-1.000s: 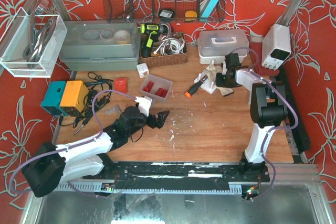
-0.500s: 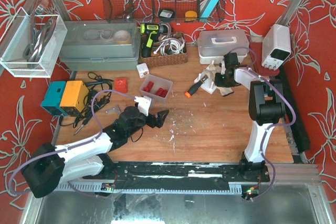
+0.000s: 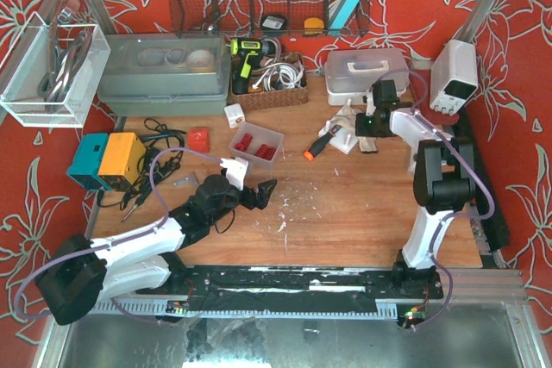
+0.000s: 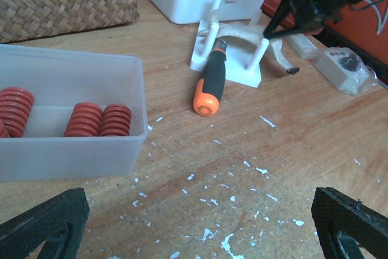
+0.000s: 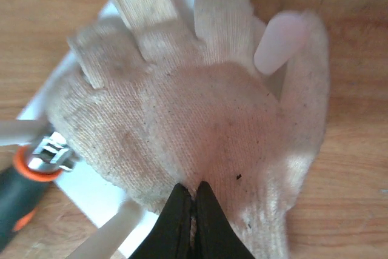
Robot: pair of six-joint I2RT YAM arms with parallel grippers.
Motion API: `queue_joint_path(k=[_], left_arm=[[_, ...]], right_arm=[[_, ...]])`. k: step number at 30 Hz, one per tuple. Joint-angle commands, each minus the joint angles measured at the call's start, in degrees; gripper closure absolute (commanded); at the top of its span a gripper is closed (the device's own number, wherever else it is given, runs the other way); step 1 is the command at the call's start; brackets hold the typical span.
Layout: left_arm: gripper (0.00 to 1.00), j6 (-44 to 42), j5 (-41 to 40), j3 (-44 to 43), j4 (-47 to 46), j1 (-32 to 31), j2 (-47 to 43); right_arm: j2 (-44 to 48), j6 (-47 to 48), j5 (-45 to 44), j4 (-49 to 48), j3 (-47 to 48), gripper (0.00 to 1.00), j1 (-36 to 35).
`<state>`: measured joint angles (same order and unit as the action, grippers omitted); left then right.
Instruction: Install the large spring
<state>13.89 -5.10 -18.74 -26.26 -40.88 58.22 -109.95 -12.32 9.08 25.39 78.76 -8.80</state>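
Springs [image 4: 97, 119]: red, lying in clear bin [image 4: 73, 150] just ahead-left of left gripper [image 3: 261, 193] | left gripper: spread wide, holding nothing | right gripper [image 5: 193, 189]: pinched closed on white glove [image 5: 194, 107] draped over white fixture [image 4: 233, 74] | screwdriver [image 5: 18, 198]: beside fixture, left of right gripper

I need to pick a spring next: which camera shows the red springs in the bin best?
Left wrist: the red springs lie close and sharp in the clear bin, coils distinct. Top external shows them only as small red specks. Right wrist shows none, only the glove that the right gripper pinches.
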Motion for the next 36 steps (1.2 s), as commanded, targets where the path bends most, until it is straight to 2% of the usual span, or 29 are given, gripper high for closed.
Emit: queue_joint_path(k=[1, 7, 14, 19, 24, 29, 31, 36], left_arm=[[0.01, -0.6, -1.0, 0.3, -1.3, -0.2, 0.2], [0.01, -0.4, -1.3, 0.5, -1.3, -0.2, -0.3], [0.01, 0.1, -0.2, 0.8, -1.6, -0.2, -1.0], [0.01, -0.2, 1.7, 1.1, -2.3, -0.2, -1.1], [0.01, -0.4, 1.0, 1.3, -2.8, -0.2, -0.6], [0.01, 0.1, 1.4, 1.0, -2.4, -0.2, -0.5], [0.01, 0.2, 0.6, 1.0, -2.0, -0.2, -0.6], [0.01, 0.2, -0.5, 1.2, -1.8, -0.2, -1.0]], right_arm=[[6.9, 0.9, -0.7, 2.9, 3.0, 1.0, -0.3], [15.6, 0.2, -1.6, 4.1, 2.6, 1.0, -0.3], [26.7, -2.9, -5.7, 4.2, -3.8, 1.0, -0.3], [35.3, -7.8, -16.4, 4.1, -11.8, 1.0, -0.2], [43.5, -19.5, -34.0, 8.5, -20.7, 1.0, -0.1], [46.7, -29.8, -48.2, 14.2, -26.9, 1.0, 0.5], [47.0, -33.6, -51.1, 14.7, -29.1, 1.0, 1.3], [45.8, -37.9, -46.3, 7.8, -35.7, 1.0, 3.1]])
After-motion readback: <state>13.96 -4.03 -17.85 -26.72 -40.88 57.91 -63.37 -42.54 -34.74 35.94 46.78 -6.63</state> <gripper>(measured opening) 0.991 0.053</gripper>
